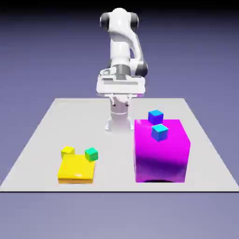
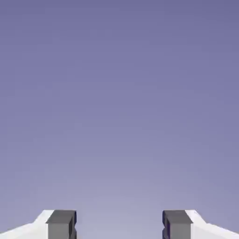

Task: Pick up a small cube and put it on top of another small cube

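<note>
Yellow slab (image 1: 77,169) right up front, crowding the green cube (image 1: 91,154); the gripper (image 2: 119,225), spread and empty, could clip it!

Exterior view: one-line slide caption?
Panda arm, open fingers empty, behind a magenta block with two blue cubes and a yellow slab by two small cubes.

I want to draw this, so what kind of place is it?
Probably a pretend computer-made robot world: a white robot arm, brightly coloured cubes and a plain blue-violet backdrop.
</note>
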Available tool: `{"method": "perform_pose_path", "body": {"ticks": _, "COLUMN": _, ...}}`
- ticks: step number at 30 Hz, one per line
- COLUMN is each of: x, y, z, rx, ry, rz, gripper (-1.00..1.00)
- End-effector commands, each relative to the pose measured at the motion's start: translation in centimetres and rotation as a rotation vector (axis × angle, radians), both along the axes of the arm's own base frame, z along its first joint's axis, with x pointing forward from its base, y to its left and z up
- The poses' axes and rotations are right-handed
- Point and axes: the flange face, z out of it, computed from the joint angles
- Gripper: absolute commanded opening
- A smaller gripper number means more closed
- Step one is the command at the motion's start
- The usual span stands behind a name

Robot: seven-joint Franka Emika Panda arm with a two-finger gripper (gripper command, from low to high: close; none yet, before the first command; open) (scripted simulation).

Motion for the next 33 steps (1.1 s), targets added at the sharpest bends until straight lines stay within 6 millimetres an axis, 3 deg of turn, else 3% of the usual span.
{"method": "perform_pose_path", "body": {"ticks": 1, "x": 0.4, "y": -1.8, "z": -1.3, "rx": 0.056, "ry": 0.046, "rz": -0.084, "gripper": 0.0}}
{"method": "perform_pose_path", "body": {"ticks": 5, "x": 0.8, "y": -9.0, "z": -6.7, "rx": 0.269, "ry": 0.214, "rz": -0.435, "gripper": 0.0}}
{"method": "perform_pose_path", "body": {"ticks": 9, "x": -0.7, "y": -15.9, "z": -12.3, "rx": 0.469, "ry": 0.359, "rz": -0.806, "gripper": 0.0}}
{"method": "perform_pose_path", "body": {"ticks": 13, "x": -4.2, "y": -22.0, "z": -17.9, "rx": 0.654, "ry": 0.481, "rz": -1.194, "gripper": 0.0}}
{"method": "perform_pose_path", "body": {"ticks": 18, "x": -10.6, "y": -28.3, "z": -24.5, "rx": 0.864, "ry": 0.601, "rz": -1.696, "gripper": 0.0}}
{"method": "perform_pose_path", "body": {"ticks": 20, "x": -10.9, "y": -28.6, "z": -24.8, "rx": 0.872, "ry": 0.605, "rz": -1.719, "gripper": 0.0}}
{"method": "perform_pose_path", "body": {"ticks": 26, "x": -10.6, "y": -27.7, "z": -31.6, "rx": 0.872, "ry": 0.605, "rz": -1.719, "gripper": 0.0}}
{"method": "perform_pose_path", "body": {"ticks": 27, "x": -10.6, "y": -27.7, "z": -31.7, "rx": 0.872, "ry": 0.605, "rz": -1.719, "gripper": 0.0}}
{"method": "perform_pose_path", "body": {"ticks": 28, "x": -10.6, "y": -27.7, "z": -31.7, "rx": 0.872, "ry": 0.605, "rz": -1.719, "gripper": -1.0}}
{"method": "perform_pose_path", "body": {"ticks": 29, "x": -10.6, "y": -27.7, "z": -31.7, "rx": 0.872, "ry": 0.605, "rz": -1.719, "gripper": -1.0}}
{"method": "perform_pose_path", "body": {"ticks": 33, "x": -10.6, "y": -28.4, "z": -27.0, "rx": 0.872, "ry": 0.603, "rz": -1.716, "gripper": -1.0}}
